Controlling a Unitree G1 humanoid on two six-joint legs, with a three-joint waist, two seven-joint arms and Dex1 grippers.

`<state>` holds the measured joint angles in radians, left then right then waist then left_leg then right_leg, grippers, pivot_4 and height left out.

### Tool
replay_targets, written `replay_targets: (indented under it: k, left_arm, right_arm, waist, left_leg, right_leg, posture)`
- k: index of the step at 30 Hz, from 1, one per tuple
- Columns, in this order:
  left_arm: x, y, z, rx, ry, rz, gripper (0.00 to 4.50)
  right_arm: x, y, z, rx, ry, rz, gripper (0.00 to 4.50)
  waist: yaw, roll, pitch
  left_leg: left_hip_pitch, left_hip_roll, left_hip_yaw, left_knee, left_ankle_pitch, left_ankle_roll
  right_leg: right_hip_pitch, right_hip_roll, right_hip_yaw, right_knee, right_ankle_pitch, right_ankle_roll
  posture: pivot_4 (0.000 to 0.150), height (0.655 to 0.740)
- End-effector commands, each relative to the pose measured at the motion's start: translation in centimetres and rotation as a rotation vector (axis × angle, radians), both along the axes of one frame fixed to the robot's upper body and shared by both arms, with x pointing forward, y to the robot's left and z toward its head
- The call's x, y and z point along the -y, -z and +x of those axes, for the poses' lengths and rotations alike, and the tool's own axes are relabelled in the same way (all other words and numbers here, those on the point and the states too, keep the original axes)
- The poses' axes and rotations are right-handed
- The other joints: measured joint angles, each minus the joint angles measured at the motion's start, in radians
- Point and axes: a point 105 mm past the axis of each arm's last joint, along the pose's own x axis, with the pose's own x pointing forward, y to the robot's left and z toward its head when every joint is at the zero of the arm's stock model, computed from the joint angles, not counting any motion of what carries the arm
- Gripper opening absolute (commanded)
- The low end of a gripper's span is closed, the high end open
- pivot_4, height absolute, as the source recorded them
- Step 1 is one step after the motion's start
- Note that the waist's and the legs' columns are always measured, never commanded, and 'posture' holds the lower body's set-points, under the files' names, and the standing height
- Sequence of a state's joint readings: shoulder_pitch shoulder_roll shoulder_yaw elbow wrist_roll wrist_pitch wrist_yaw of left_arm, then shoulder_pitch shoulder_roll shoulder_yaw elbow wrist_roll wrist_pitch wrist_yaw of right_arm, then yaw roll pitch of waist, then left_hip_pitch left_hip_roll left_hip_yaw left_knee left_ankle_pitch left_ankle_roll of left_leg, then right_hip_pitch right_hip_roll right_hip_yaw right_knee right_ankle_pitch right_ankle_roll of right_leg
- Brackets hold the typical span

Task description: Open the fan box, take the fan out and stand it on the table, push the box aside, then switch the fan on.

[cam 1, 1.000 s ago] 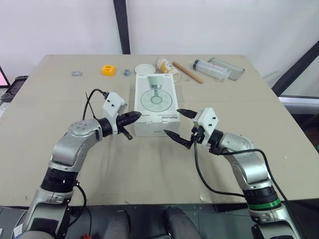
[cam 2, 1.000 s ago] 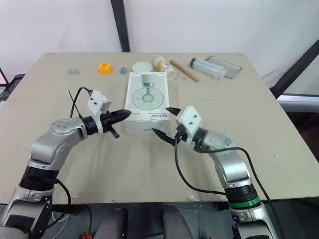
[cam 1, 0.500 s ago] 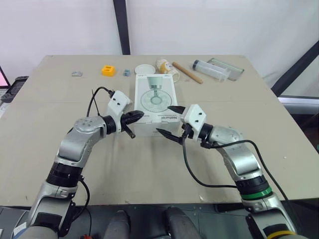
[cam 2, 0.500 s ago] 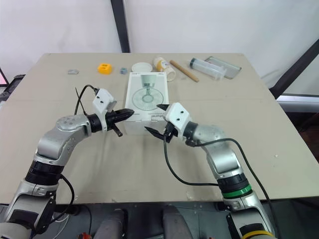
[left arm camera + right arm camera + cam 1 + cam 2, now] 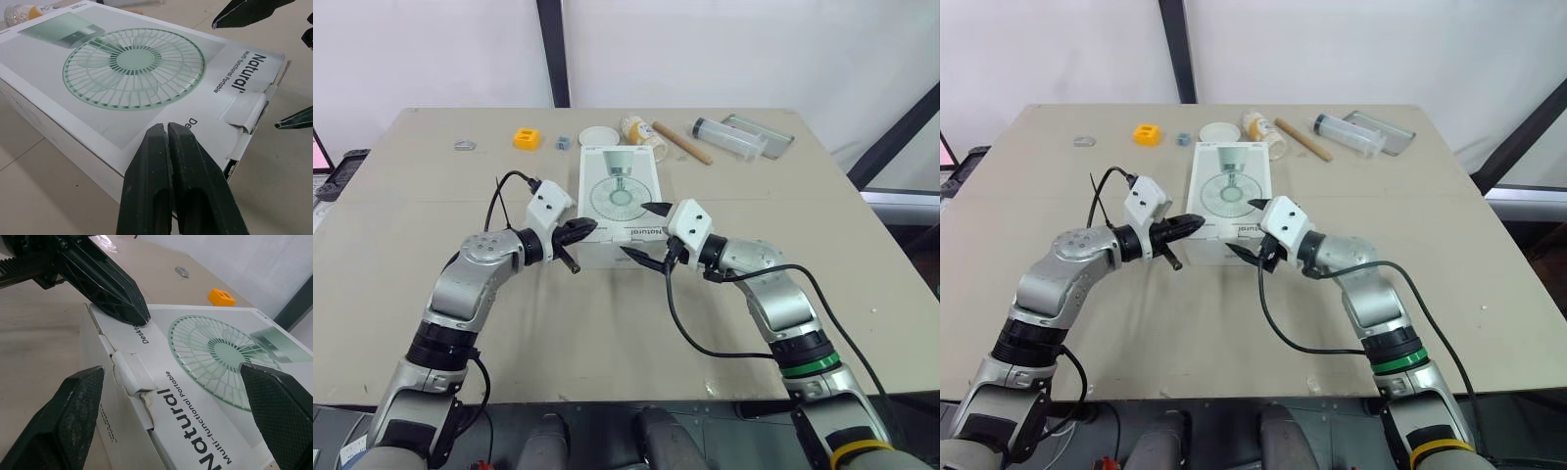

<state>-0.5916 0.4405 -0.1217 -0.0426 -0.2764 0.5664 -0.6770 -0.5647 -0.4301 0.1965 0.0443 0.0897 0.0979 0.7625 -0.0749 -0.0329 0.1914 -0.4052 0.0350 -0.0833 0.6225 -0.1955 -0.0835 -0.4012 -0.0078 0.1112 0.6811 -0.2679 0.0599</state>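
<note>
On the left of the table (image 5: 401, 196), we have the left gripper (image 5: 588, 227) with its two fingers pressed together, the tip touching the near left corner of the fan box (image 5: 619, 191). The box lies flat in the middle of the table, printed face up, with its near end toward us and not yet opened. At that near end the tuck flap (image 5: 128, 372) sits in its slot, creased and slightly lifted at the tab. To the right, the right gripper (image 5: 635, 231) is spread wide across that end. One finger is above the printed lid and the other is low by the front face, touching nothing that we can make out.

We judge the step in hand to be freeing the flap. To do it well, we think the left tip should bear down on the lid corner so the light box neither slides nor tips. The right gripper's lower finger should hook under the tab's raised edge and draw it toward us, not upward, since a steep pull may tear the card or lift the whole box. We would pull slowly until the flap swings clear.
</note>
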Motion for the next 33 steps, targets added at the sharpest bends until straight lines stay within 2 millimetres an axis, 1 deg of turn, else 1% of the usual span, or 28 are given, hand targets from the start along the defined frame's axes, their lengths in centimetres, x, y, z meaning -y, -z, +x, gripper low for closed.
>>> replay_targets:
  k: [1,10,16,23,33]
  left_arm:
    - [0.3,1.7,-0.2,-0.056,0.003,0.024,0.17]
    - [0.5,1.6,-0.2,-0.055,0.006,0.019,0.17]
    - [0.5,1.7,-0.1,-0.056,0.003,0.020,0.17]
    - [0.4,2.0,-0.3,-0.059,-0.002,0.027,0.17]
    - [0.7,2.0,-0.3,-0.058,0.006,0.030,0.17]
  right_arm:
    - [-0.1,-1.5,0.0,0.061,-0.008,0.009,4.50]
    - [-0.1,-0.7,0.4,0.053,0.006,-0.004,4.50]
    - [0.0,-0.9,0.8,0.060,0.016,-0.001,4.50]
    - [0.3,-1.7,1.1,0.066,0.032,0.036,4.50]
    - [0.7,-3.2,1.4,0.109,0.061,0.076,4.50]
  waist:
    - [0.000,0.000,0.000]
    - [0.000,0.000,0.000]
    - [0.000,0.000,0.000]
    - [0.000,0.000,0.000]
    - [0.000,0.000,0.000]
  left_leg:
    - [0.000,0.000,0.000,0.000,0.000,0.000]
    - [0.000,0.000,0.000,0.000,0.000,0.000]
    - [0.000,0.000,0.000,0.000,0.000,0.000]
    - [0.000,0.000,0.000,0.000,0.000,0.000]
    - [0.000,0.000,0.000,0.000,0.000,0.000]
  right_leg:
    - [0.000,0.000,0.000,0.000,0.000,0.000]
    - [0.000,0.000,0.000,0.000,0.000,0.000]
    - [0.000,0.000,0.000,0.000,0.000,0.000]
    - [0.000,0.000,0.000,0.000,0.000,0.000]
    - [0.000,0.000,0.000,0.000,0.000,0.000]
  posture:
    - [0.150,0.7400]
    - [0.150,0.7400]
    - [0.150,0.7400]
    - [0.150,0.7400]
    - [0.150,0.7400]
